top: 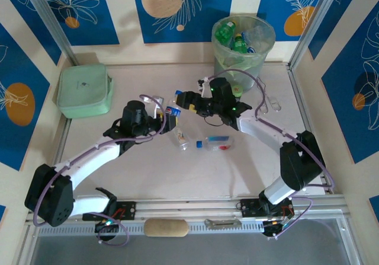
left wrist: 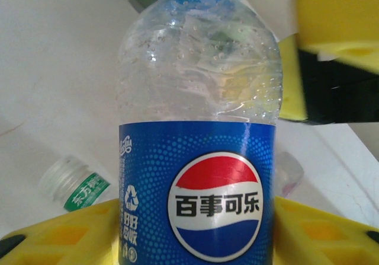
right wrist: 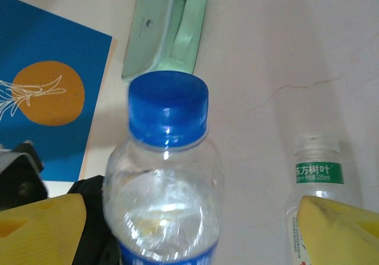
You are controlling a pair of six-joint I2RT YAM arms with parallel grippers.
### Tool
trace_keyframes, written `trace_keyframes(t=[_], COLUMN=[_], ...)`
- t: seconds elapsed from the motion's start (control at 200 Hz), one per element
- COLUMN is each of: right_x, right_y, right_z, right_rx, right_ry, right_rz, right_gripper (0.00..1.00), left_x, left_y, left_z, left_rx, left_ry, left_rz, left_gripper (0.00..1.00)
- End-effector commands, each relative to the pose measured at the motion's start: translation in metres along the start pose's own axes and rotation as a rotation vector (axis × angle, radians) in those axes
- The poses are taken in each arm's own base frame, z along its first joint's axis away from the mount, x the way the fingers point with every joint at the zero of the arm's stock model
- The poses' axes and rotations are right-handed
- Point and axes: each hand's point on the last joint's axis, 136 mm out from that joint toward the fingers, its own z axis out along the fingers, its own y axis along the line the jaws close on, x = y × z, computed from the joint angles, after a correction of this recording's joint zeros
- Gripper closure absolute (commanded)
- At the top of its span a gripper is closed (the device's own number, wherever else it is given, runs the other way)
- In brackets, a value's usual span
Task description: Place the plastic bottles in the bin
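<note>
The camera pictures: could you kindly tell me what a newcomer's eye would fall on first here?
A clear plastic bottle with a blue Pepsi label and cap looms in the left wrist view, gripped by the left arm's yellow jaws mid-table; the right arm's open jaws flank its cap. At the far edge stands the round grey bin with its pale green liner, green bottles inside.

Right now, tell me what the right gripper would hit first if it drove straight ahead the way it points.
The blue-capped bottle: it stands between the open fingers of the right gripper, held by the left gripper. The green pouch lies well beyond it, though depth is hard to judge.
</note>
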Motion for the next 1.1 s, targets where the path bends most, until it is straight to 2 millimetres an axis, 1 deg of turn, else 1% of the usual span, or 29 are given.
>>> trace_keyframes(t=[0.0, 0.175, 0.315, 0.415, 0.45, 0.54, 0.625, 0.74, 0.83, 0.86, 0.92, 0.97, 1.025, 1.095], right_x=[-0.001, 0.007, 0.013, 0.015, 0.015, 0.016, 0.016, 0.016, 0.015, 0.014, 0.013, 0.01, 0.005, -0.004], right_y=[0.02, 0.02, 0.022, 0.022, 0.022, 0.022, 0.023, 0.023, 0.023, 0.022, 0.021, 0.018, 0.015, 0.007], right_z=[0.007, 0.017, 0.022, 0.023, 0.023, 0.022, 0.021, 0.02, 0.018, 0.017, 0.016, 0.013, 0.009, 0.001], right_rx=[-0.06, -0.064, -0.077, -0.08, -0.08, -0.087, -0.092, -0.094, -0.094, -0.093, -0.088, -0.075, -0.064, -0.034], right_ry=[0.02, 0.053, 0.077, 0.085, 0.084, 0.082, 0.081, 0.077, 0.069, 0.067, 0.061, 0.052, 0.038, 0.011], right_rz=[-0.007, 0.001, 0.007, 0.01, 0.01, 0.007, 0.005, -0.001, -0.004, -0.005, -0.011, -0.011, -0.014, -0.019], right_gripper=[0.08, 0.09, 0.15, 0.19, 0.21, 0.32, 0.39, 0.5, 0.53, 0.53, 0.53, 0.53, 0.53, 0.53], left_x=[-0.008, -0.007, -0.006, -0.009, -0.01, -0.011, -0.011, -0.011, -0.01, -0.01, -0.01, -0.01, -0.01, -0.012], left_y=[-0.018, -0.022, -0.022, -0.023, -0.024, -0.025, -0.026, -0.026, -0.026, -0.026, -0.025, -0.023, -0.02, -0.01], left_z=[-0.004, 0.0, 0.003, 0.004, 0.005, 0.007, 0.008, 0.007, 0.006, 0.006, 0.005, 0.004, 0.0, -0.008], left_rx=[0.068, 0.077, 0.075, 0.075, 0.077, 0.081, 0.082, 0.077, 0.073, 0.071, 0.064, 0.054, 0.037, -0.017], left_ry=[-0.045, -0.049, -0.052, -0.059, -0.059, -0.054, -0.054, -0.057, -0.057, -0.058, -0.057, -0.06, -0.074, -0.099], left_rz=[0.019, 0.026, 0.024, 0.025, 0.027, 0.027, 0.028, 0.026, 0.024, 0.024, 0.017, 0.012, 0.006, -0.013], left_gripper=[0.44, 0.43, 0.43, 0.43, 0.43, 0.42, 0.4, 0.35, 0.3, 0.26, 0.1, 0.0, 0.0, 0.0])
